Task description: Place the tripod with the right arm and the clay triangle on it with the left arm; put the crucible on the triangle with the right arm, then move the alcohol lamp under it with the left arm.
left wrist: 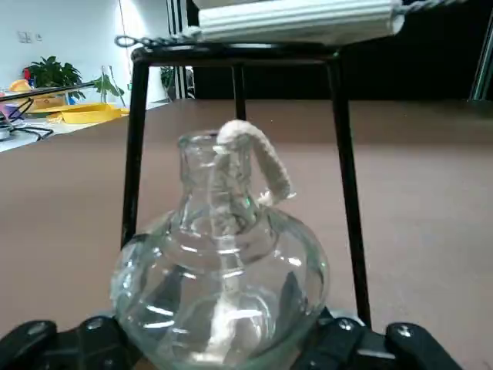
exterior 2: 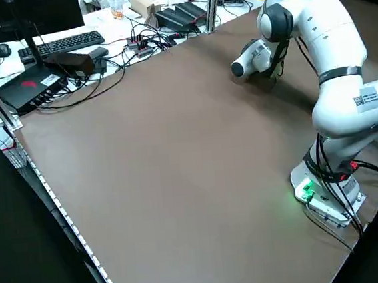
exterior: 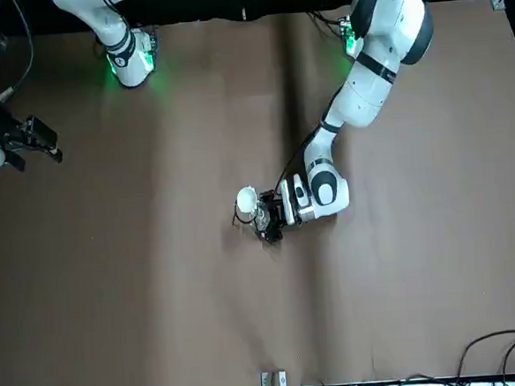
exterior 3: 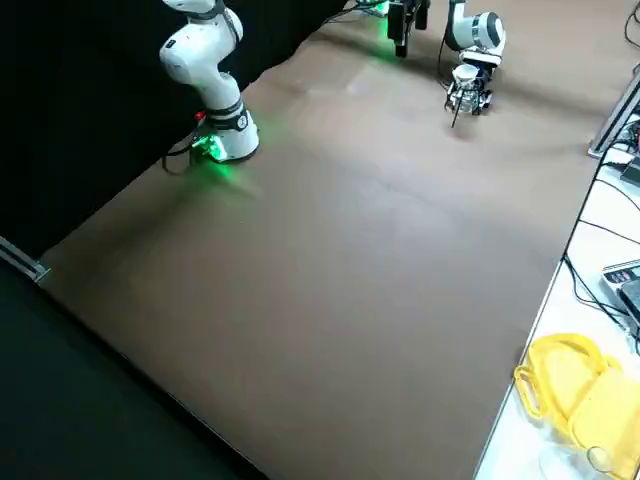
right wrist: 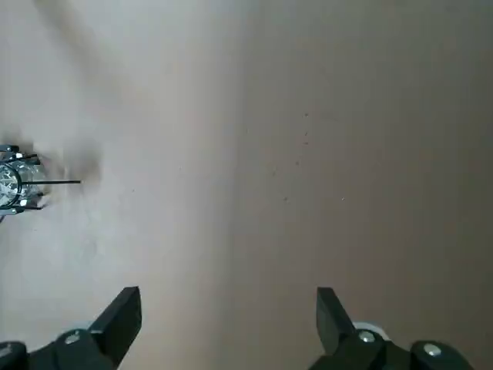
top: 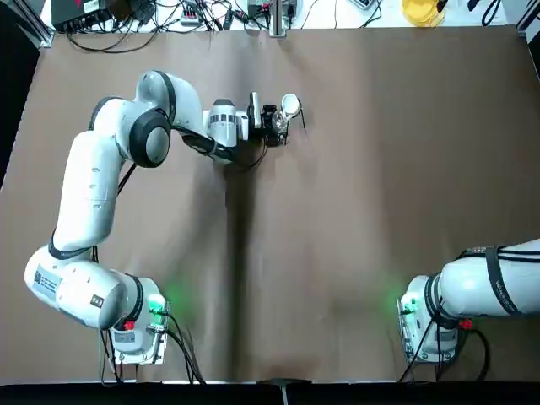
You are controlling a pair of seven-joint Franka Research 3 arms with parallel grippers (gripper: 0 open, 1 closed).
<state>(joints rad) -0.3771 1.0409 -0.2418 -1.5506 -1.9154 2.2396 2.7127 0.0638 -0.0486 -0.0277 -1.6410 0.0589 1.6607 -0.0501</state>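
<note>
"While the left gripper [left wrist: 228, 297] is down at the tripod [left wrist: 351, 193], what are its fingers doing?"

"They're clamped on the alcohol lamp [left wrist: 219, 258], one on either side of the rounded glass. Its narrow neck rises between them, lower than the tripod's ring, with a pale wick [left wrist: 266, 162] curling out of the mouth."

"Is the lamp properly underneath?"

"It's in among the legs as the left wrist view shows it, but I can't tell whether it's centred, or whether its base touches the counter [top: 354, 211]."

"And what's up on the ring?"

"The clay triangle [left wrist: 300, 23], white ribbed tubing with twisted wire ends. The crucible [exterior: 246, 199] sits on top of that, its round mouth facing up. The tripod itself is upright, its black legs pointing down, over on the far part of the counter from the arms' bases."

"Where's the right gripper [right wrist: 229, 316], then?"

"Over the counter on the robot's right, well apart from the tripod. Its fingers are wide apart with nothing between them."

"Anything beyond the work area?"

"Yellow trays [exterior 3: 565, 375] on the white table [exterior 3: 510, 440] past the counter's far edge, with a tangle of black cables [exterior 2: 141, 46] farther along."
</note>
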